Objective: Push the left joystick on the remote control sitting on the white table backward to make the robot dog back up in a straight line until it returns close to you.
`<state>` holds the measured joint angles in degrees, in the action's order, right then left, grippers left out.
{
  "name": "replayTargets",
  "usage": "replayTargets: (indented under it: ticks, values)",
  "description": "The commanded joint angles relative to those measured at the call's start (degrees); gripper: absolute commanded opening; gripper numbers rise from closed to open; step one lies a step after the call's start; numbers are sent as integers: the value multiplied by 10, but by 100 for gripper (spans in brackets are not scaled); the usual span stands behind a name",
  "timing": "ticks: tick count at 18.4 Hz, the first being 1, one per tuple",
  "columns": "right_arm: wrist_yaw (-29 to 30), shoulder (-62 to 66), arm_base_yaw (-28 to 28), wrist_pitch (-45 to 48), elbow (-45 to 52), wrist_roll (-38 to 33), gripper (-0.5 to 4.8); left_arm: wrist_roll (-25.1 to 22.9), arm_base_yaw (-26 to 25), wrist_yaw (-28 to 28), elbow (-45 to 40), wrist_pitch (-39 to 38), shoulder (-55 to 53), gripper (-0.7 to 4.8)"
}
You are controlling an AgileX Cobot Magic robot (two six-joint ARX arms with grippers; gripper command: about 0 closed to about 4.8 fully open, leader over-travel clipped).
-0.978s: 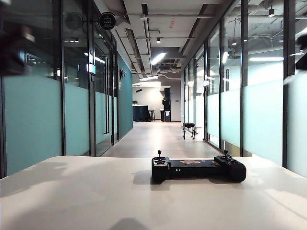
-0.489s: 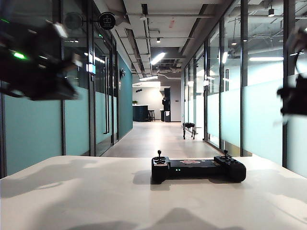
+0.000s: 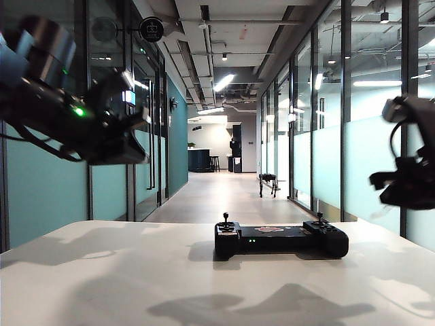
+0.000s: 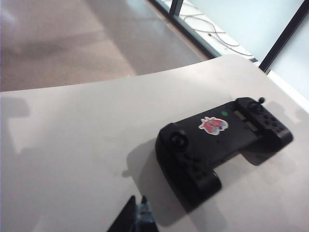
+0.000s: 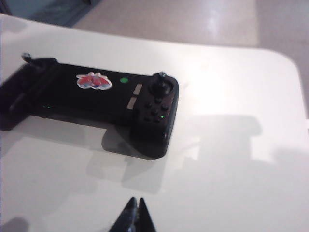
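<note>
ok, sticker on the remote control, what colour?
Red and white sticker on the black remote control; right wrist view shows it best.

Below my claws the white table (image 3: 136, 272) looks smooth and matt, taking soft shadows. The remote control (image 3: 280, 240) on it looks like black plastic, mostly matt with a faint sheen, and wears a glossy red-and-white sticker (image 5: 93, 81). My left gripper (image 4: 136, 216) and my right gripper (image 5: 134, 216), tips pressed together, look dark, hard and slightly shiny.

The remote control (image 4: 219, 145) lies flat on the white table (image 4: 72, 159), the left gripper (image 4: 136, 212) hovering near it, jaws together.
</note>
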<state>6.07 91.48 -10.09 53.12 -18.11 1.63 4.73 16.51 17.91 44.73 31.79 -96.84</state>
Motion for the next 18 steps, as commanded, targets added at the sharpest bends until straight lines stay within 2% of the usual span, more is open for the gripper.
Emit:
replayTargets:
  ticks: [1,7,8,9,10,11,18]
  values:
    - [1,37,0,14,-30,-1,-2,-2,1,20,14,17,-26,-5]
    - [3,149,0,14,-126,-1,0,-2,2,42,54,14,-78,-5]
    - [3,169,0,13,-142,-1,24,-2,5,42,65,10,-85,-5]
    - [3,183,0,13,-154,-2,109,-2,8,42,71,9,-90,-5]
    - [3,202,0,10,-172,-2,318,-2,13,42,81,9,-98,-5]
    - [3,214,0,9,-182,-3,383,-2,20,39,82,15,-103,-5]
    - [15,252,0,-28,-233,-3,388,-4,59,38,87,18,-114,-5]
